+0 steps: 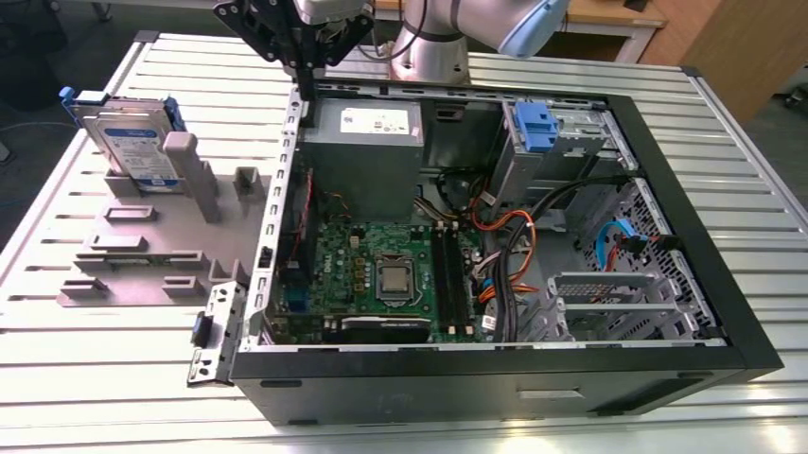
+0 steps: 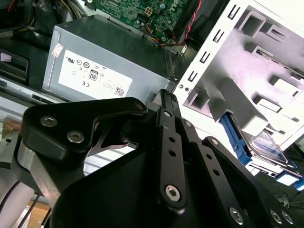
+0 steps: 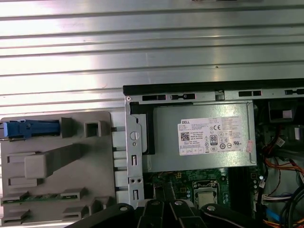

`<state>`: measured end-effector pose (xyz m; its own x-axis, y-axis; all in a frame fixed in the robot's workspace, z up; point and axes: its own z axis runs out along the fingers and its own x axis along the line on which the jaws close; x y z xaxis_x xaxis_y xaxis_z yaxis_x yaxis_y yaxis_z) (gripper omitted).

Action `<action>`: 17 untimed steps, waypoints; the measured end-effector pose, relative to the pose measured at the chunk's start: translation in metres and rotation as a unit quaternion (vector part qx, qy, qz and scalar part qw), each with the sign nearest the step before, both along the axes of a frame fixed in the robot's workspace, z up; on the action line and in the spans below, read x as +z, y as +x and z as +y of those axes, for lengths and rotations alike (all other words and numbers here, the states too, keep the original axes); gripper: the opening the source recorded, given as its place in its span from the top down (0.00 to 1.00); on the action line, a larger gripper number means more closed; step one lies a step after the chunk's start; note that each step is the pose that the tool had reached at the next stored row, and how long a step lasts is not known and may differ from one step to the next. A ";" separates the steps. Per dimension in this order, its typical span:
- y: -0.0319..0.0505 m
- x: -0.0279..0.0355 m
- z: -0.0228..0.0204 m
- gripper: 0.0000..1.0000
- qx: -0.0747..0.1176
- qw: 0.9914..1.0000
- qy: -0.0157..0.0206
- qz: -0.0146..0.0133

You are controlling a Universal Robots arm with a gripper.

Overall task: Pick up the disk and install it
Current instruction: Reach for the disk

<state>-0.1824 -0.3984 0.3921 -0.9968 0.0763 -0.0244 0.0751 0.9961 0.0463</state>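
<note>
Zero load in clenched gripper (image 1: 305, 68) at top centre of exterior view; disk (image 1: 127, 142) left of and below it, at upper left, on end in grey rack (image 1: 139, 255), long axis near upright.

Black gripper (image 2: 167, 99), near the lens, linkage bars and bolt heads across the foreground. Beyond it, a grey metal box (image 2: 95, 52) with a white sticker, beside a green circuit board (image 2: 142, 12), both inside a computer case. Past the case's slotted wall (image 2: 211, 50), a grey holder (image 2: 266, 54) carries the disk (image 2: 265, 144) in its blue frame, apart from the gripper.
</note>
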 end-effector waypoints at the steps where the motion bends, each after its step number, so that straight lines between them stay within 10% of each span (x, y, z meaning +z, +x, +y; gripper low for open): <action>1: -0.0001 0.0000 0.0000 0.89 0.000 1.000 0.000 0.000; 17: -0.0035 -0.0001 0.0000 0.89 0.000 1.000 0.000 0.000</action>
